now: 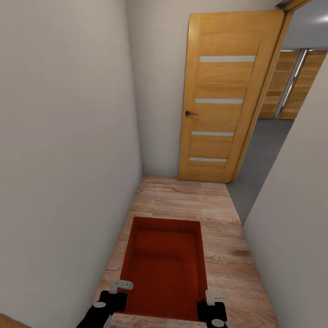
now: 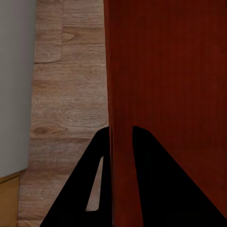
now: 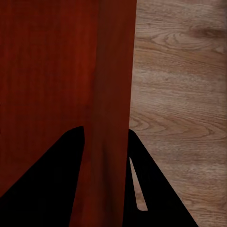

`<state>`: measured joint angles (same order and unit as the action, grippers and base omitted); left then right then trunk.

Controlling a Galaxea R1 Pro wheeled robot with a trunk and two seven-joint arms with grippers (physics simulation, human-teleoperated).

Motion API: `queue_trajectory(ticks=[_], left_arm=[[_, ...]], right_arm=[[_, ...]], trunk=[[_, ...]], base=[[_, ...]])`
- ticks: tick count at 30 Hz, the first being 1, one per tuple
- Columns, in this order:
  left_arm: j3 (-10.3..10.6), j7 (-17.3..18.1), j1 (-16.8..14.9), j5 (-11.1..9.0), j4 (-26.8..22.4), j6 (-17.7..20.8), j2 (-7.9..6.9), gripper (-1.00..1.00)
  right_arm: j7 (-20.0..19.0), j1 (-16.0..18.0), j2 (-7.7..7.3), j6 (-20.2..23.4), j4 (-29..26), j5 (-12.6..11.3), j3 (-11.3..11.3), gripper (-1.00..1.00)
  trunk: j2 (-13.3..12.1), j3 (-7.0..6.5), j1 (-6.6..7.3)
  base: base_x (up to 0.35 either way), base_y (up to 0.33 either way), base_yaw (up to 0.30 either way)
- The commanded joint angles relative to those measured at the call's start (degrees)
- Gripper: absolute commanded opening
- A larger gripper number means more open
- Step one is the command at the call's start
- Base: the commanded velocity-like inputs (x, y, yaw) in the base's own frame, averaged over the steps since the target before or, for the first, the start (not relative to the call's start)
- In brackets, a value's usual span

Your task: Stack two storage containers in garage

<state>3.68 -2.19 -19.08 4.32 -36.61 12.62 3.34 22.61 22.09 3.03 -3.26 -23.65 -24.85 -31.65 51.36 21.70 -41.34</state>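
The left end effector point(image 1: 119, 291) is clamped on the left wall of an orange-red storage container point(image 1: 165, 266), and the right end effector point(image 1: 212, 300) is clamped on the right wall, so the bin is carried between both, low at 6 o'clock in the head view. In the left wrist view the left end effector point(image 2: 121, 142) is seen with one black finger point(image 2: 85, 189) outside the wall and the other inside, the wall pinched narrowly between them; same deal at the right end effector point(image 3: 106, 142), where the bin's wall point(image 3: 113, 94) is sandwiched by the two dark fingers. The container is open-topped and held roughly level over light wood-plank flooring point(image 1: 182, 200) in a narrow hallway, with plain white walls point(image 1: 59, 136) close at 9 and 3 o'clock. Up at 12 to 1 o'clock a wooden door point(image 1: 223, 100) with frosted horizontal strips and a dark handle point(image 1: 189, 113) is swung open, and past it, around 2 o'clock, grey flooring point(image 1: 259, 150) is visible along with more wood panels point(image 1: 291, 86) farther back.
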Motion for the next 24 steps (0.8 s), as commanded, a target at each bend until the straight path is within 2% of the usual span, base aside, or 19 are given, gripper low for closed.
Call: queue_trajectory(ticks=[1,24], left_arm=[[1.06,-0.64,0.1,0.77,2.51,0.3,-0.08,-1.0],[1.06,-0.66,0.1,0.78,2.51,0.28,-0.08,-1.0]], right_arm=[[0.69,1.12,-0.56,-0.43,-0.03,0.15,0.18,-1.0],[0.77,1.12,-0.56,-0.43,-0.08,0.15,0.18,-1.0]], trunk=[[0.04,0.06,-0.04],[0.04,0.06,-0.04]], base=[[0.32,0.0,0.0],[0.32,0.0,0.0]])
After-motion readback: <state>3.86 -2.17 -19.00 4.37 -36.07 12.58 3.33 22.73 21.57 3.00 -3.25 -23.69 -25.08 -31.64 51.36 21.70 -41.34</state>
